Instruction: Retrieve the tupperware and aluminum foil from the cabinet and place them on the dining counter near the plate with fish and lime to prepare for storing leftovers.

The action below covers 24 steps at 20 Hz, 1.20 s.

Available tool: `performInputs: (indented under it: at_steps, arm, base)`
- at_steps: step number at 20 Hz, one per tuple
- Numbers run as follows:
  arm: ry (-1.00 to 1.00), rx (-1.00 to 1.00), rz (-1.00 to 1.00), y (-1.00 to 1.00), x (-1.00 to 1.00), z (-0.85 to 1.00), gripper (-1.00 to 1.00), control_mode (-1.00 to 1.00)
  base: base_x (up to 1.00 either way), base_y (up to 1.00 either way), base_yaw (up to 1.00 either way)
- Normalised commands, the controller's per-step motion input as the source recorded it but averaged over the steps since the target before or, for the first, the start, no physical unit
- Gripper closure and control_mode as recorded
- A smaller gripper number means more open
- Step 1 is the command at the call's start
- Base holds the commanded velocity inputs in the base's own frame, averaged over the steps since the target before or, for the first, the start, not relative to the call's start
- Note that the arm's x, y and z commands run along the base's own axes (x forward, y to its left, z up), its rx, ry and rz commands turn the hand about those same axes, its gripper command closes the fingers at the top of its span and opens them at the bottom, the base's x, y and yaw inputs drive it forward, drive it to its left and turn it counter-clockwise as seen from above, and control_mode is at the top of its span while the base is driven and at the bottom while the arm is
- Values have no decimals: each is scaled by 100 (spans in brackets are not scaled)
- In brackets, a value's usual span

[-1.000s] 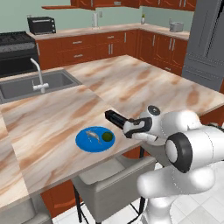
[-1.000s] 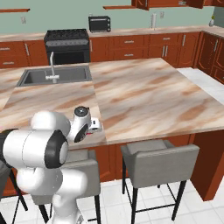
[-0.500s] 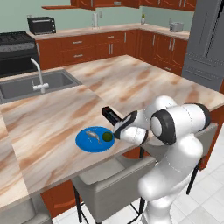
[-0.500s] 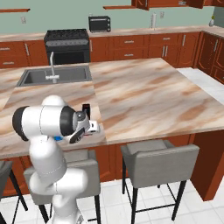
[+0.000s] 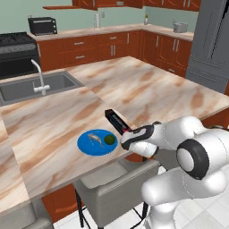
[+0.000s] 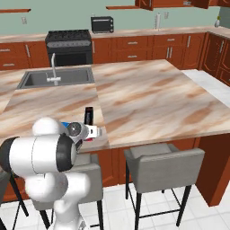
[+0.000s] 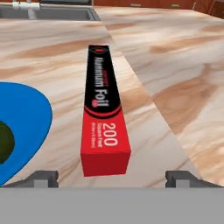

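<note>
Across most of the left base view ran the dining counter [image 5: 147,89], its marbled top carrying everything that mattered. Toward the lower left of that view sat the plate [image 5: 97,142], with the lime [image 5: 110,140] on its right side and a pale piece of fish beside it. Just to the plate's right lay the aluminum foil [image 7: 103,105], flat on the stone, its red end pointing toward the bottom of the hand view and close to the counter's near edge. At the bottom of the hand view the gripper [image 7: 113,178] had its fingers spread wide, one on each side of that red end and apart from the carton, so nothing was held.

The step in hand looked like letting the foil go. To do it well, the hand would best draw straight back along the carton's length, fingers kept wide, so neither tip nudges the box off the edge or into the plate.
</note>
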Motion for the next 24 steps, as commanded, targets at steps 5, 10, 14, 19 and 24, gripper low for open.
performInputs:
  at_steps: [5, 10, 14, 19, 24]
  arm:
    - [-7, -5, -16, -6, -13, 100, -100, -100]
    - [7, -16, -24, -27, -15, 100, -100, -100]
    - [8, -13, -13, -13, -85, 100, -100, -100]
    - [8, -1, 0, 0, -100, 100, -100, -100]
    - [18, 9, 0, -4, -100, 100, -100, -100]
  base:
    - [0, 0, 0]
    - [0, 0, 0]
    - [0, 0, 0]
    - [0, 0, 0]
    - [0, 0, 0]
